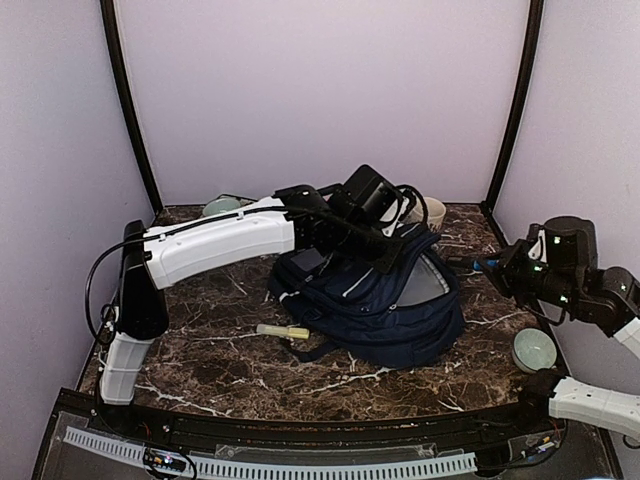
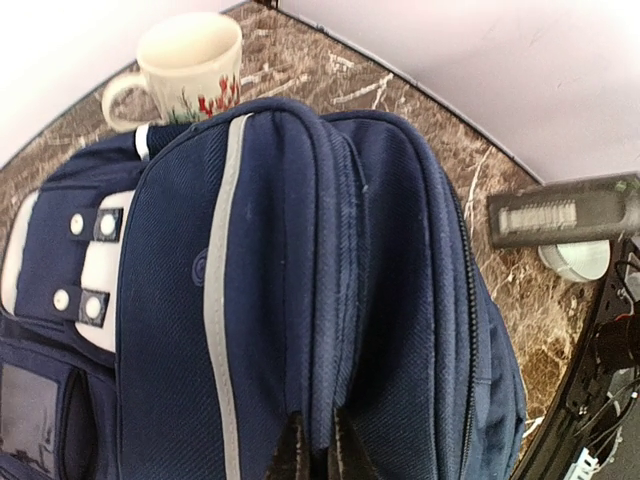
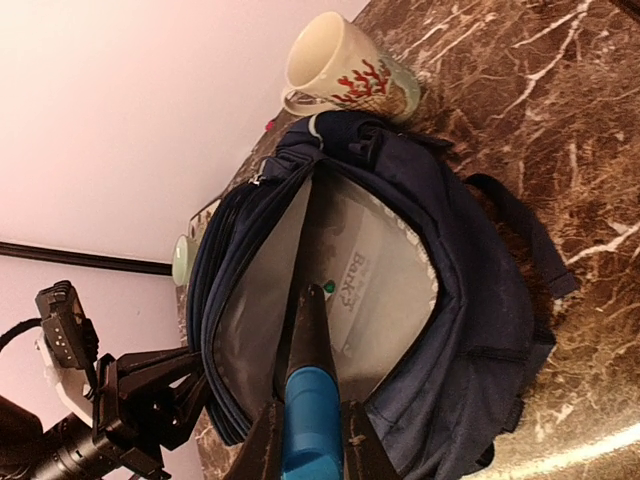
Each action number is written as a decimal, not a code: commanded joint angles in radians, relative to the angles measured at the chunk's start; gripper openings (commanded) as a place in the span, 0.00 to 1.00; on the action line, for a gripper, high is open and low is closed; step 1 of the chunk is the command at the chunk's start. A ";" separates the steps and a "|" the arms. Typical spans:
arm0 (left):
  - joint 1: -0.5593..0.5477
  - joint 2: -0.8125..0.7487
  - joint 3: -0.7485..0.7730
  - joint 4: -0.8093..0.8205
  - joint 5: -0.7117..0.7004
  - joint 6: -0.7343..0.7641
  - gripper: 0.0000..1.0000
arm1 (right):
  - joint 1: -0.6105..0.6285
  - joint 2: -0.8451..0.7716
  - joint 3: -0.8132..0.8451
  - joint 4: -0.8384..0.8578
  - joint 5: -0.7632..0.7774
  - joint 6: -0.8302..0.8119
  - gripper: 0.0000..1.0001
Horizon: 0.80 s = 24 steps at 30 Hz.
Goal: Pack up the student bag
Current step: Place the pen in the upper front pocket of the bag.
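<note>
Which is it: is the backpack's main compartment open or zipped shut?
Open. The backpack gapes wide, its pale grey lining showing inside.

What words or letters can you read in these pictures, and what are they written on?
"Ba…k…": dark sideways print on the white sheet inside the open backpack; it starts with Ba and has a k, the rest is too blurred to read.
The round badge on the backpack's front: too small to read.
The mug: only a red coral picture, no words.
The blue pen in the right hand: no writing shows.

Coral-print mug (image 3: 345, 65), pale green bowl (image 1: 533, 350), yellowish stick (image 1: 283, 331), marble table (image 1: 220, 370)
</note>
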 commanded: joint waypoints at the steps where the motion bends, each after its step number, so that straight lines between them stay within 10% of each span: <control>1: 0.020 -0.143 0.117 0.133 0.032 0.145 0.00 | -0.005 0.042 0.005 0.255 -0.087 0.009 0.00; 24: 0.078 -0.276 0.145 0.128 -0.054 0.297 0.00 | -0.004 0.528 0.239 0.493 -0.338 -0.023 0.10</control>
